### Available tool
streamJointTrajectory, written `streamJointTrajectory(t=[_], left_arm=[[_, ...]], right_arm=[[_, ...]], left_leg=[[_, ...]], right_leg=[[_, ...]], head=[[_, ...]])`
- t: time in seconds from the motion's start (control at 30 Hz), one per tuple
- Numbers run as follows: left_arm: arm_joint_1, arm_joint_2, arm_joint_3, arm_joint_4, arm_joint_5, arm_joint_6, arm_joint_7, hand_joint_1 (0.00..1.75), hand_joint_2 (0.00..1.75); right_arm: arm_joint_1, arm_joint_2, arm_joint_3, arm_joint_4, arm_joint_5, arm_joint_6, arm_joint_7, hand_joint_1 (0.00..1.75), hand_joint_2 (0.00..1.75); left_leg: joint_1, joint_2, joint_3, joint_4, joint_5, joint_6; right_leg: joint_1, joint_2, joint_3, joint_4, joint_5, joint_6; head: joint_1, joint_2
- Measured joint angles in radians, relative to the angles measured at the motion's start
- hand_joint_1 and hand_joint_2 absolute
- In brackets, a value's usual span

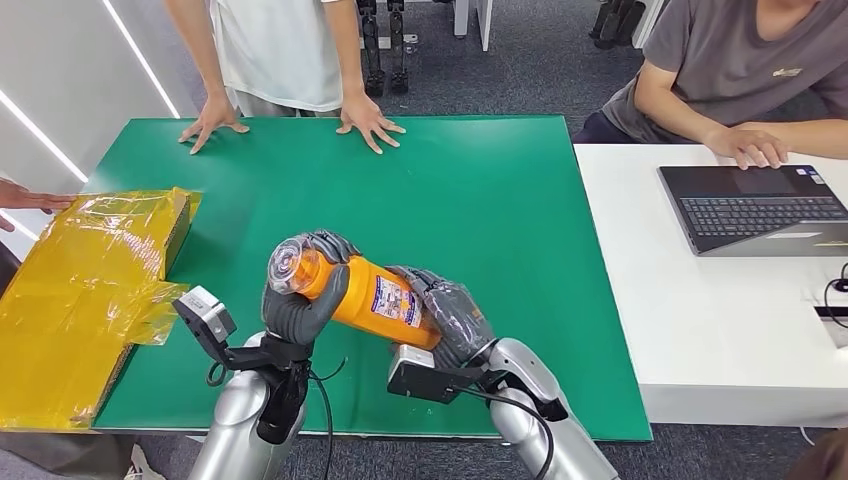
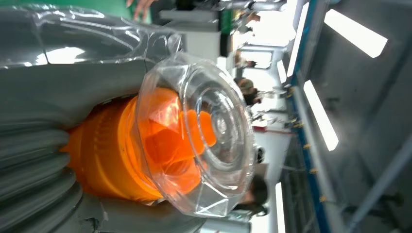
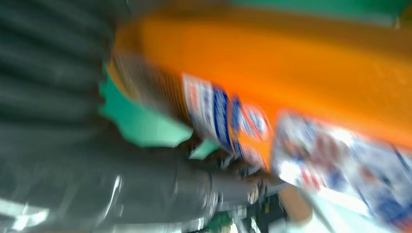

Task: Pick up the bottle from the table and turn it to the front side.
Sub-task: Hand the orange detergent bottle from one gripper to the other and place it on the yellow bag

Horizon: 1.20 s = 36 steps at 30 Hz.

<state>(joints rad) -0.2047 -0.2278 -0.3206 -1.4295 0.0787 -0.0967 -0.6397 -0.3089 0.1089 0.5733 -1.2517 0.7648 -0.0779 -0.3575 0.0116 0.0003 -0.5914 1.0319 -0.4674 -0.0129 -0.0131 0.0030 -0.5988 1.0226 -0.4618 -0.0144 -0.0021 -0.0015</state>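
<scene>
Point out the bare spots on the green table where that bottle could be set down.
The widest bare patch of the green table lies between the person's hands at the far edge and the bottle. The strip toward the white desk is free too. It is crowded beside the yellow package.

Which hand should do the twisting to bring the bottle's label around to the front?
Probably the left hand. Its fingers wrap the capped end of the orange bottle, a round part likely to turn easily. The right hand cradles the base and can steady it.
</scene>
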Motion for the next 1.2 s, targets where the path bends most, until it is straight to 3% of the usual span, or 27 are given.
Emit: streamJointTrajectory(t=[0.37,0.73,0.97,1.2], left_arm=[[0.014,-0.009,0.020,-0.025,0.002,0.023,0.003,1.75,1.75],[0.049,-0.007,0.045,-0.084,-0.053,0.101,0.005,1.75,1.75],[0.050,0.027,0.060,-0.127,-0.178,0.163,0.008,1.75,1.75],[0.050,0.092,0.093,-0.189,-0.367,0.267,-0.010,1.75,1.75]], right_arm=[[0.050,0.029,-0.029,-0.092,-0.155,-0.120,-0.057,0.00,1.75],[0.144,0.038,-0.063,-0.277,-0.425,-0.278,-0.233,0.00,1.75],[0.200,0.038,-0.064,-0.360,-0.526,-0.359,-0.317,0.00,1.75],[0.226,0.037,-0.063,-0.399,-0.580,-0.409,-0.340,0.00,1.75]], left_leg=[[0.000,0.000,0.000,0.000,0.000,0.000],[0.000,0.000,0.000,0.000,0.000,0.000],[0.000,0.000,0.000,-0.001,0.000,0.000],[0.000,0.000,0.000,-0.001,0.000,0.000]], right_leg=[[0.000,0.000,0.000,0.000,0.000,0.000],[0.000,0.000,0.000,0.000,0.000,0.000],[0.000,0.000,0.000,0.000,0.000,0.000],[0.000,0.000,0.000,0.000,0.000,0.000]], head=[[0.000,0.000],[0.000,0.000],[0.000,0.000],[0.000,0.000]])
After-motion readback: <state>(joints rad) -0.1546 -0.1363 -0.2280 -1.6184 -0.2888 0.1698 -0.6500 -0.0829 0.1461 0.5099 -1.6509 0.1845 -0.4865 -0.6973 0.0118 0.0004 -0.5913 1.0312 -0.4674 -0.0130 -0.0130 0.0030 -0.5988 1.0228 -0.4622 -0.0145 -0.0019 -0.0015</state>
